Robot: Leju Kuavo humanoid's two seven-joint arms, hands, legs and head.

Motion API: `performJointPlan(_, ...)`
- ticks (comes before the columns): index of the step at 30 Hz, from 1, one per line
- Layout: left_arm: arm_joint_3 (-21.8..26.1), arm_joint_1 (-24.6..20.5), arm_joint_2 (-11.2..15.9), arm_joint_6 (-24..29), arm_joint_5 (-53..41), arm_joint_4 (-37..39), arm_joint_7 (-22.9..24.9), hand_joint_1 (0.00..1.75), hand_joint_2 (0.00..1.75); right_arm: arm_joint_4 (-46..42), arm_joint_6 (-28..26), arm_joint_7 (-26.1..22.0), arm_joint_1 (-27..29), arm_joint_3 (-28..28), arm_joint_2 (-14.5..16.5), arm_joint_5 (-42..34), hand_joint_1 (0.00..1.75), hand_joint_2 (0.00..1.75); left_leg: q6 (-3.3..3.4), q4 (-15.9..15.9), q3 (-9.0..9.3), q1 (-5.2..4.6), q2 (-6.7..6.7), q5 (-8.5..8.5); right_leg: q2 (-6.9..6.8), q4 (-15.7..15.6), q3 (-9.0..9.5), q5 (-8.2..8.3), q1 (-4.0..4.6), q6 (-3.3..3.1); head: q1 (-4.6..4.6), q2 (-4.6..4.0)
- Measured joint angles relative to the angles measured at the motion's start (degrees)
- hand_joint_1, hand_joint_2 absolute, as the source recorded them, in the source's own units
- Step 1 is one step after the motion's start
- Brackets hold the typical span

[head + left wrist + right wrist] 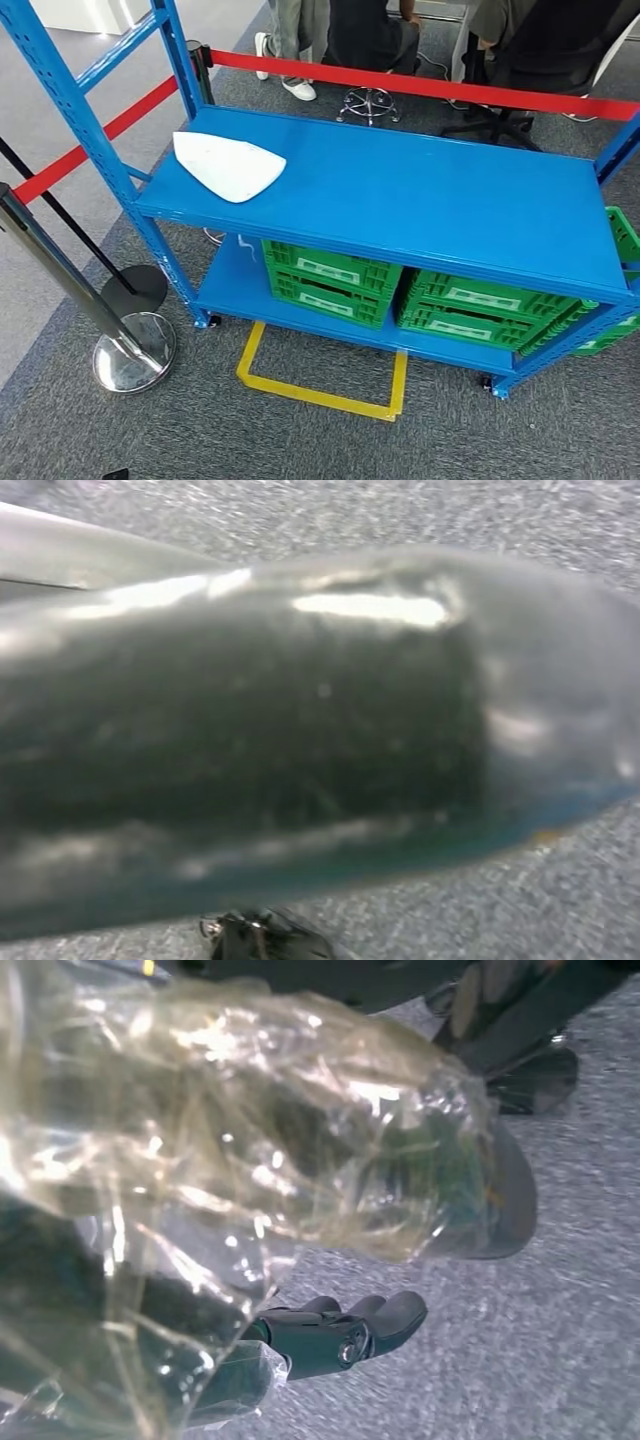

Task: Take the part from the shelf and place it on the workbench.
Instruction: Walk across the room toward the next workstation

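The part (226, 165) is a flat white piece with a rounded, pointed outline. It lies on the left end of the blue shelf's top board (423, 200). In the right wrist view my right hand (302, 1190) is wrapped in crinkled clear plastic and hangs over grey carpet. Its dark fingers (340, 1332) are stretched out apart from the thick thumb (506, 1200), with nothing between them. My left hand (264, 760) is a blurred grey cover close to the camera over the carpet. Just a dark bit of its fingers (260, 938) peeks out, so its pose is unclear.
Two stacks of green crates (328, 280) (483, 315) sit on the lower board. A chrome stanchion (132, 350) stands at the left with a red belt (423, 88) running behind the shelf. A yellow floor marking (321, 395) lies before the shelf. People (370, 35) sit beyond the belt.
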Motion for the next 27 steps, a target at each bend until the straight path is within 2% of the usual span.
performJointPlan(1,0.14,-0.03,-0.08,0.26,0.08,0.00,0.17,0.00,0.00,-0.01,0.03,0.26,0.02,0.00,0.00,0.04,0.00,0.00,-0.09,0.08,0.07,0.02,0.00,-0.06,-0.11,-3.30,1.69,2.01,-0.07,0.02,-0.01,0.00)
performJointPlan(3,0.36,-0.13,-0.19,0.51,0.11,0.00,0.30,0.00,0.87,-0.01,0.11,0.50,-0.13,0.00,0.00,0.09,0.00,0.00,-0.53,0.45,0.08,-0.09,-0.01,-0.30,-0.41,-11.17,5.64,5.00,-0.15,-0.12,0.01,0.00)
performJointPlan(4,0.44,-0.19,-0.20,0.55,0.10,0.00,0.32,0.00,1.31,-0.01,0.13,0.70,-0.22,0.00,0.00,0.11,0.00,0.00,-0.85,0.67,0.00,-0.22,-0.02,-0.39,-0.48,-13.56,6.91,5.56,-0.14,-0.34,-0.07,0.00)
performJointPlan(5,0.51,-0.25,-0.19,0.57,0.08,0.00,0.35,0.00,1.75,0.00,0.15,1.03,-0.28,0.00,0.00,0.14,0.00,0.00,-1.16,0.84,-0.11,-0.33,-0.03,-0.41,-0.48,-14.48,7.40,5.49,-0.06,-0.61,-0.12,0.00)
performJointPlan(7,0.57,-0.36,-0.18,0.70,-0.21,0.00,0.43,0.00,1.75,0.00,0.08,2.02,-0.22,-0.01,0.00,0.36,0.00,0.87,-1.74,0.98,-0.27,-0.28,-0.03,-0.38,-0.36,-14.46,7.49,5.58,0.05,-1.30,-0.21,0.00)
performJointPlan(9,0.56,-0.42,-0.16,0.86,-1.00,0.00,0.54,0.00,1.75,-0.01,-0.13,3.03,-0.18,-0.02,0.00,0.87,0.00,1.75,-2.32,2.27,-0.75,-0.08,-0.12,-1.53,-0.36,-14.55,7.45,5.80,-0.01,-2.01,-0.30,0.00)
performJointPlan(10,0.55,-0.43,-0.18,0.91,-1.44,0.00,0.60,0.00,1.75,-0.01,-0.18,3.39,-0.22,-0.02,0.01,1.16,0.00,1.75,-2.58,4.50,-1.68,-0.02,-0.17,-3.06,-0.38,-14.63,7.43,5.91,-0.07,-2.34,-0.38,0.00)
performJointPlan(12,0.24,-0.26,-0.20,0.86,-1.96,0.00,0.92,0.00,1.75,-0.04,0.02,3.82,-0.27,0.11,0.02,1.51,0.00,1.75,-2.86,11.92,-4.93,0.00,-0.22,-6.96,-0.41,-14.62,7.29,5.96,0.01,-2.73,-0.52,0.00)
performJointPlan(13,-0.27,-0.01,-0.17,0.75,-1.75,0.00,1.23,0.00,1.75,-0.14,0.23,3.96,-0.27,0.35,0.01,1.43,0.00,1.75,-2.89,15.42,-6.51,0.00,-0.22,-8.29,-0.41,-14.61,7.23,5.97,0.09,-2.80,-0.51,0.00)
performJointPlan(14,-1.04,0.37,-0.09,0.63,-1.32,0.00,1.63,0.00,1.75,-0.31,0.43,4.10,-0.27,0.73,-0.02,1.13,0.00,1.75,-2.83,17.30,-7.36,-0.01,-0.23,-8.55,-0.37,-14.60,7.21,5.97,0.18,-2.85,-0.52,0.00)
performJointPlan(15,-1.98,0.83,0.00,0.49,-0.66,0.01,2.06,0.00,1.31,-0.57,0.61,4.23,-0.28,1.20,-0.05,0.61,0.00,1.31,-2.67,17.00,-7.20,-0.04,-0.24,-7.62,-0.28,-14.60,7.24,5.97,0.26,-2.87,-0.53,0.00)
performJointPlan(16,-3.05,1.32,0.12,0.33,0.13,0.01,2.52,0.00,0.87,-0.91,0.84,4.30,-0.31,1.76,-0.08,-0.14,0.00,0.87,-2.38,14.48,-5.99,-0.08,-0.26,-5.72,-0.18,-14.59,7.32,5.97,0.34,-2.87,-0.54,0.00)
performJointPlan(18,-5.27,2.15,0.38,-0.03,1.89,0.01,3.50,0.00,0.00,-1.67,1.35,4.34,-0.41,2.97,-0.09,-2.03,0.00,0.87,-1.58,6.78,-2.35,-0.27,-0.37,-1.92,-0.05,-14.54,7.43,5.93,0.57,-2.78,-0.55,0.00)
performJointPlan(19,-6.49,2.43,0.52,-0.27,2.84,0.01,3.97,0.00,0.00,-2.05,1.61,4.33,-0.46,3.63,-0.13,-3.07,0.00,1.31,-1.30,3.75,-0.98,-0.36,-0.42,-1.00,-0.05,-14.48,7.35,5.91,0.70,-2.62,-0.53,0.00)
performJointPlan(20,-7.72,2.66,0.65,-0.51,3.77,0.01,4.44,0.00,0.00,-2.37,1.86,4.32,-0.48,4.26,-0.19,-4.11,0.00,1.75,-1.11,2.11,-0.33,-0.47,-0.46,-0.79,-0.11,-14.46,7.23,5.92,0.78,-2.39,-0.49,0.00)
performJointPlan(21,-8.99,2.90,0.77,-0.73,4.75,0.01,4.95,0.00,0.00,-2.66,2.13,4.30,-0.47,4.92,-0.28,-5.19,0.00,1.75,-1.08,1.49,-0.18,-0.53,-0.47,-0.95,-0.17,-14.43,7.10,5.91,0.87,-2.14,-0.48,0.00)
performJointPlan(23,-11.64,3.51,0.96,-1.15,6.71,0.00,5.97,0.00,0.00,-3.14,2.66,4.27,-0.31,6.25,-0.60,-7.37,0.00,1.75,-1.42,1.12,-0.21,-0.52,-0.50,-0.82,-0.29,-14.54,6.76,5.83,0.85,-2.67,-0.40,0.00)
performJointPlan(25,-14.37,4.05,1.22,-1.63,8.71,0.00,6.99,0.00,0.00,-3.48,3.20,4.22,0.02,7.64,-0.97,-9.61,0.00,0.87,-1.61,0.93,-0.15,-0.56,-0.52,-0.76,-0.33,-14.67,6.58,5.81,0.82,-3.10,-0.36,0.00)
performJointPlan(27,-17.07,4.32,1.56,-2.08,10.69,0.00,8.01,0.00,0.00,-3.80,3.73,4.12,0.40,9.07,-1.25,-11.81,0.00,0.00,-1.34,0.93,-0.16,-0.72,-0.53,-0.77,-0.33,-14.88,6.67,6.03,0.69,-2.58,-0.38,0.00)
